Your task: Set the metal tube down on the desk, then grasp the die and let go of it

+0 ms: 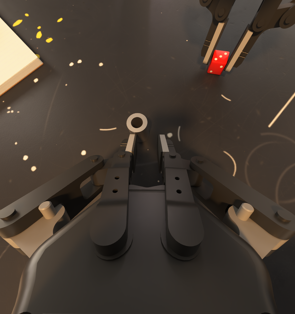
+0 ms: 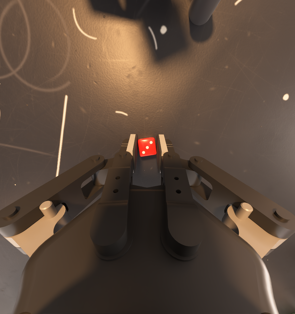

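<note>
Left wrist view
Left gripper (image 1: 147,138): jaws parted, nothing clamped.
Metal tube (image 1: 138,126): upright on the desk (image 1: 92,102), just beyond the fingertips, nearer the left finger, contact not discernible.
Die (image 1: 217,62): red, far ahead to the right, between the right gripper (image 1: 217,65) fingers.
Notepad (image 1: 9,56): far left, flat on desk.

Right wrist view
Right gripper (image 2: 146,141): jaws narrowly parted around die (image 2: 146,147); slim gap on each side, grip not confirmed.
Die position: between fingertips, three-pip face visible.
Metal tube (image 2: 201,11): far ahead, right of centre.
</note>
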